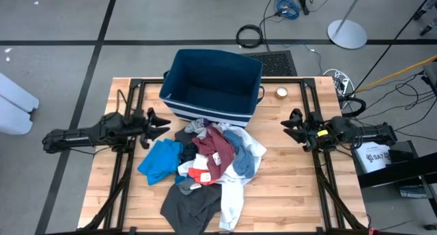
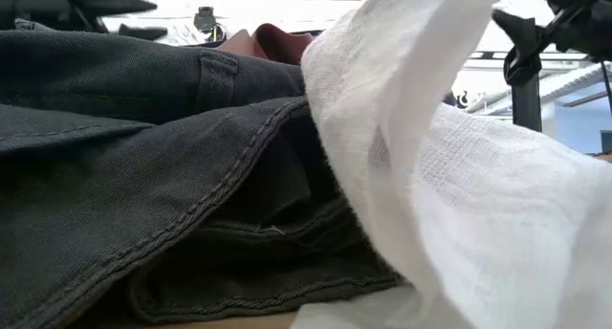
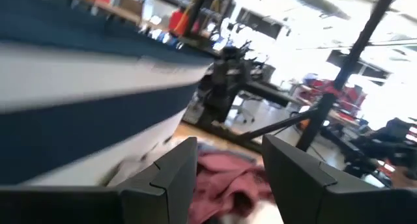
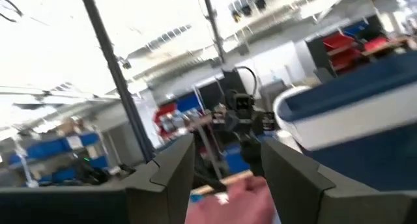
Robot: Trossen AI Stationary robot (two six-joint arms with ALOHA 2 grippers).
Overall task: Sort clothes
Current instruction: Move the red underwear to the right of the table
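Observation:
A pile of clothes (image 1: 205, 163) lies on the wooden table in front of the dark blue bin (image 1: 213, 85): a bright blue top (image 1: 159, 160), a maroon top (image 1: 215, 147), a white garment (image 1: 235, 194), a dark grey garment (image 1: 191, 204) and a red piece (image 1: 199, 175). In the low view the dark grey garment (image 2: 143, 176) and the white one (image 2: 459, 176) fill the picture. My left gripper (image 1: 164, 126) is open, above the table left of the pile. My right gripper (image 1: 287, 124) is open, right of the pile. Both are empty.
The dark blue bin with white stripes stands at the table's far middle, open and empty inside. A small round object (image 1: 281, 93) lies at the far right of the table. A white container (image 1: 372, 156) stands beyond the table's right edge. Bare wood lies left and right of the pile.

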